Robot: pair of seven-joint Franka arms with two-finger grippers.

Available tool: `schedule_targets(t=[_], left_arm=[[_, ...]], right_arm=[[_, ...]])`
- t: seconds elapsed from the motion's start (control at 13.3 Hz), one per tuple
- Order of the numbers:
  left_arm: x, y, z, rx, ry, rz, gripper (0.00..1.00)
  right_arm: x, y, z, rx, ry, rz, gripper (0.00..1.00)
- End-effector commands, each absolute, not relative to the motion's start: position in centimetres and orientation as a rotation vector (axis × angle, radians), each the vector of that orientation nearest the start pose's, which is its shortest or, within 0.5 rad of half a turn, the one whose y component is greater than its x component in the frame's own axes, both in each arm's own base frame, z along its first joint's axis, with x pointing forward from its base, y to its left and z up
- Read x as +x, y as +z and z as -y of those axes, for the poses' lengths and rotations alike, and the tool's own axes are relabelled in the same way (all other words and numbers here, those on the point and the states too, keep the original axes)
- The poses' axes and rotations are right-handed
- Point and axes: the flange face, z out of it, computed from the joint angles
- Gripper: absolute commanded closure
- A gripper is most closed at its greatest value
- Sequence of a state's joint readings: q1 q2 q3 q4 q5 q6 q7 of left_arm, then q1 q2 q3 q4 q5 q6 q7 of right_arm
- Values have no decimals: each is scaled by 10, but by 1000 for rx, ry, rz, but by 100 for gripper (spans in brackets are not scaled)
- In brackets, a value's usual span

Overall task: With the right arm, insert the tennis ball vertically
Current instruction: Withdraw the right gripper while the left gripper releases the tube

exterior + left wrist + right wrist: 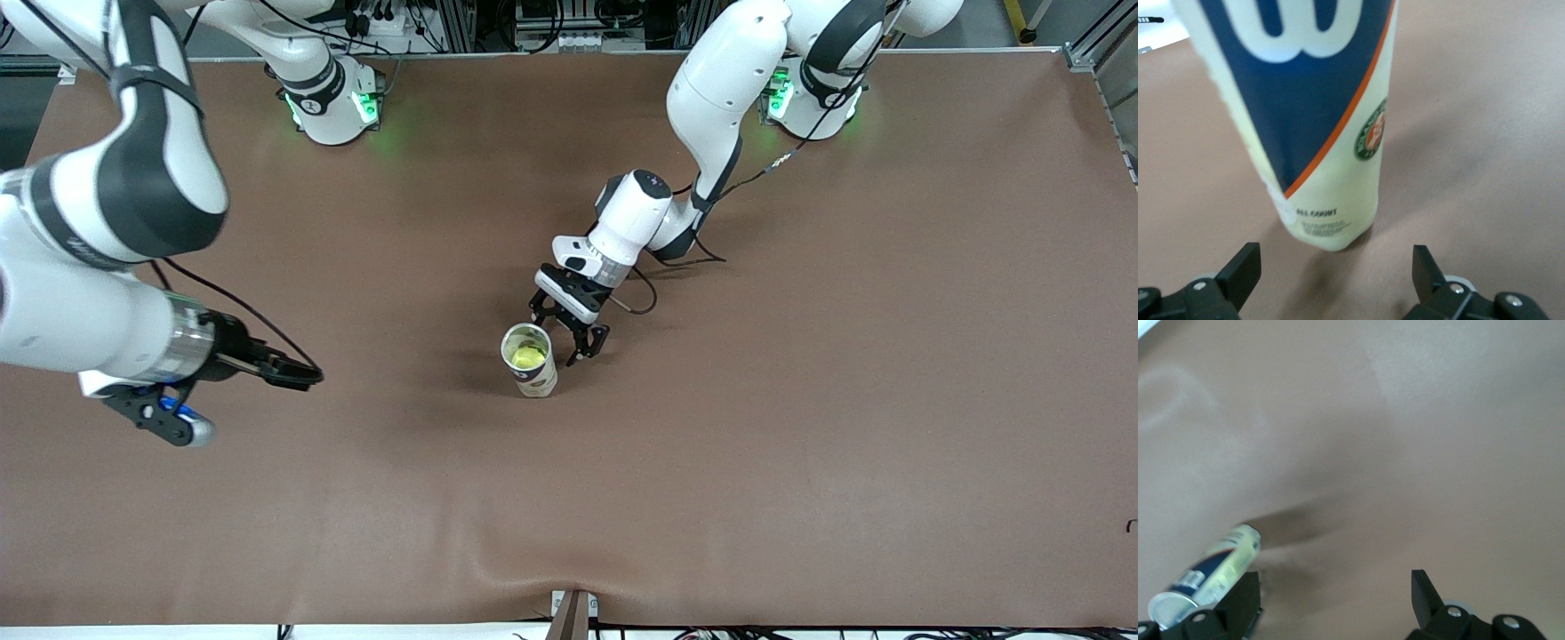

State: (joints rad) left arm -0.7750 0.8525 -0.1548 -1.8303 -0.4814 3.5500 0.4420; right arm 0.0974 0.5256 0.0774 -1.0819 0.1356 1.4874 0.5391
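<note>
Upright near the table's (800, 498) middle stands the can (530, 360), a tennis ball (528, 356) inside it. Just beside it, the left gripper (578, 342) sits low with fingers spread, not touching. Over the right arm's end, the right gripper (191, 418) hovers, fingers spread and empty.

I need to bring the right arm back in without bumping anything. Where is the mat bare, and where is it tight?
Bare mat runs from the can to the front camera's edge, and toward the left arm's end. Bare too between the can and the open right gripper, which hangs over the right arm's end. Tight only at the upright can, ball inside: the open left gripper is beside it.
</note>
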Motion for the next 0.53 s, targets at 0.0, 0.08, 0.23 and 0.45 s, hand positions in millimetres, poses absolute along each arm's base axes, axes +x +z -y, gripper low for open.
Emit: schedule_targets(t=[0.0,0.08,0.23,0.45], left_arm=[[442,175,462,-2961,-1249,-1137,0],[439,178,454,-2959,-1234,-1135,0],[433,188,441,-2955,-1214,-1133,0],[431,187,424,-2954,-1180,-1118,0]], right_arm=[[654,558,-86,-2993,304,-251,0],[647,566,-69,-2990,328,-238,0],[636,585,-48,-2983,338,-228,0],[602,626,-48,-3044,273,-74,0]])
